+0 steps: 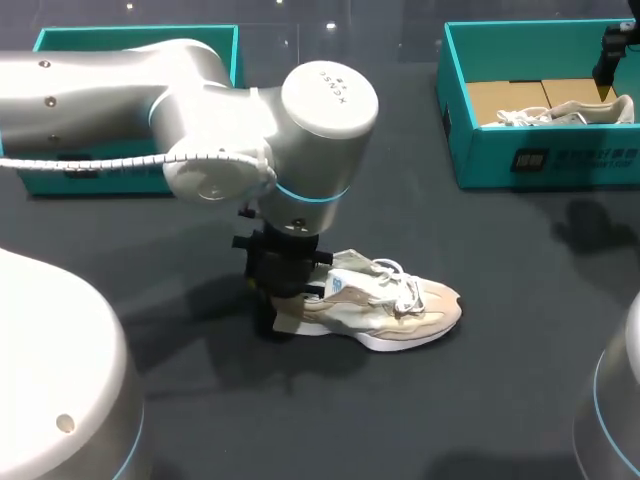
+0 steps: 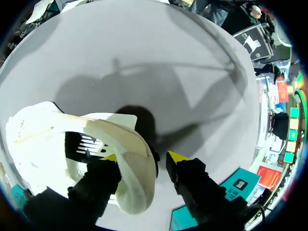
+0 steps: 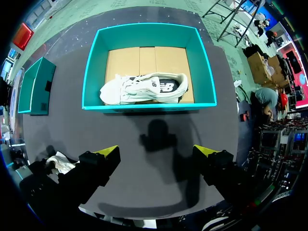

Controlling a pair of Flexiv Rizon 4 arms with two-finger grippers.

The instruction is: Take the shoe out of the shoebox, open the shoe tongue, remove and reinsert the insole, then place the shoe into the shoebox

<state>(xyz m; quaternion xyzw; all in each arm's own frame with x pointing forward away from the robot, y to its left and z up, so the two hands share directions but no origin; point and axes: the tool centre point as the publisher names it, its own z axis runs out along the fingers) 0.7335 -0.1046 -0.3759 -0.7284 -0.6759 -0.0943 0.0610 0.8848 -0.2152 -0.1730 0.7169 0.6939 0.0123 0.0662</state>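
Shoe [image 1: 385,305]: lay on its sole on the table [image 1: 520,400], middle of the head view, toe pointing right.
Left gripper [image 2: 143,157]: fingers apart, astride the heel wall, one inside the shoe, the other just outside.
Right gripper [image 3: 159,150]: spread wide, empty, near the shoebox [image 1: 520,160] at upper right.

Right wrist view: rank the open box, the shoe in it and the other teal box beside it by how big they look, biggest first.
1. The open box, clearly largest.
2. The shoe and the other teal box: roughly alike, and that box is seen at a slant, so no ranking between them.
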